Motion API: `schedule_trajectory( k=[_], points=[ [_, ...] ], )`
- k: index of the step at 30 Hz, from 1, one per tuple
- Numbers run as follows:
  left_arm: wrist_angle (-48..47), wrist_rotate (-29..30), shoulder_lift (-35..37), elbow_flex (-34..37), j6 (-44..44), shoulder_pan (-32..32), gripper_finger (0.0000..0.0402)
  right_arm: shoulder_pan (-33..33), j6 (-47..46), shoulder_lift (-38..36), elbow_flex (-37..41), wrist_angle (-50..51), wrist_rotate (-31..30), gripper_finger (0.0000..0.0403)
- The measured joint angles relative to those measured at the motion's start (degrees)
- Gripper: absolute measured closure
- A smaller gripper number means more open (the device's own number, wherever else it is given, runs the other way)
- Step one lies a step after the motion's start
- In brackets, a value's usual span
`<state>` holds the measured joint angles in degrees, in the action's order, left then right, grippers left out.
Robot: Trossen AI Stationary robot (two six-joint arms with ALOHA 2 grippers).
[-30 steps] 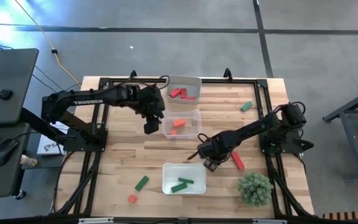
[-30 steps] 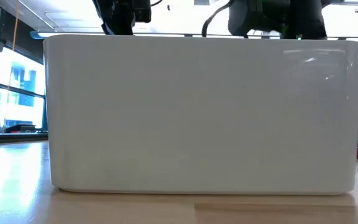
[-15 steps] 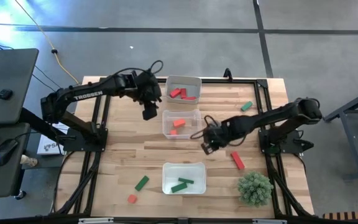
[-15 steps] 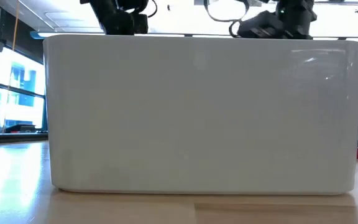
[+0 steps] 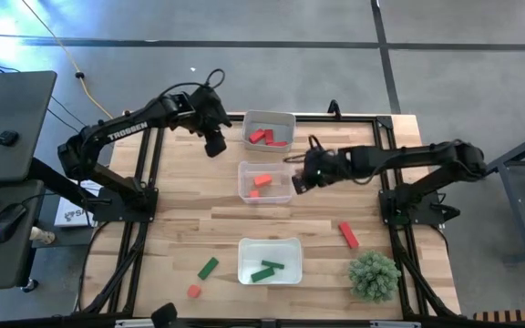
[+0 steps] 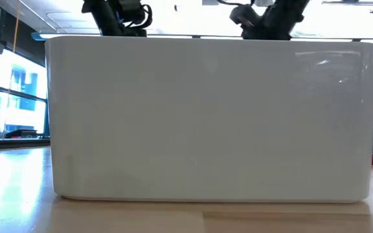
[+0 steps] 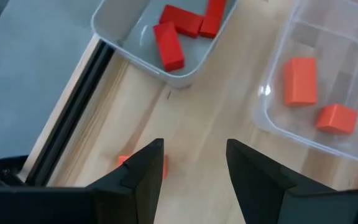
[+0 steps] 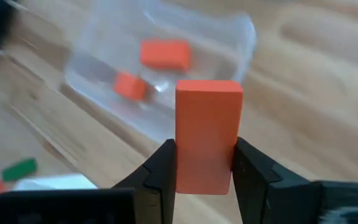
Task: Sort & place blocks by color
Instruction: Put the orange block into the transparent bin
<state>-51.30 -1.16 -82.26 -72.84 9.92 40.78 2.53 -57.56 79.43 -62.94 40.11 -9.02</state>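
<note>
An orange-red block (image 8: 208, 137) is clamped upright between the fingers of the right gripper (image 5: 300, 179), held just beside the middle clear tray (image 5: 287, 189), toward the table's far edge; two orange-red blocks (image 5: 262, 180) are seen inside that tray. The left gripper (image 5: 214, 146) is held part open and empty near the table's far left corner, beside the tray of crimson blocks (image 5: 285, 121).

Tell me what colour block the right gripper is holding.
Orange-red: the small rectangular block, best seen in the right wrist view.

My right claw (image 5: 296, 181) has swung from the worktop near the green tray up to the right edge of the middle tray (image 5: 265, 181), carrying an orange block (image 8: 207, 135). My left claw (image 5: 213, 146) pulled back toward the far-left corner.
</note>
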Motion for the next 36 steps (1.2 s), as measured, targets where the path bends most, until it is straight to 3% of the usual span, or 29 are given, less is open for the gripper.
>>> schedule_trajectory(
  k=[16, 28, 36],
  points=[
    [0.1, 0.1, 0.0, 0.0, -13.12, 1.08, 0.0238, 11.44, 34.36, -0.14, -0.07, -27.76, 9.13, 0.0304],
    [-0.01, 0.1, 0.0, 0.0, -19.3, 1.08, 0.0238, 13.35, 43.97, 0.41, -0.14, -42.35, 12.82, 0.0304],
    [-0.82, -0.34, 0.0, 0.0, -23.3, 0.23, 0.0238, 13.25, 41.02, 5.63, -0.17, -40.69, 16.83, 0.0304]
  ],
)
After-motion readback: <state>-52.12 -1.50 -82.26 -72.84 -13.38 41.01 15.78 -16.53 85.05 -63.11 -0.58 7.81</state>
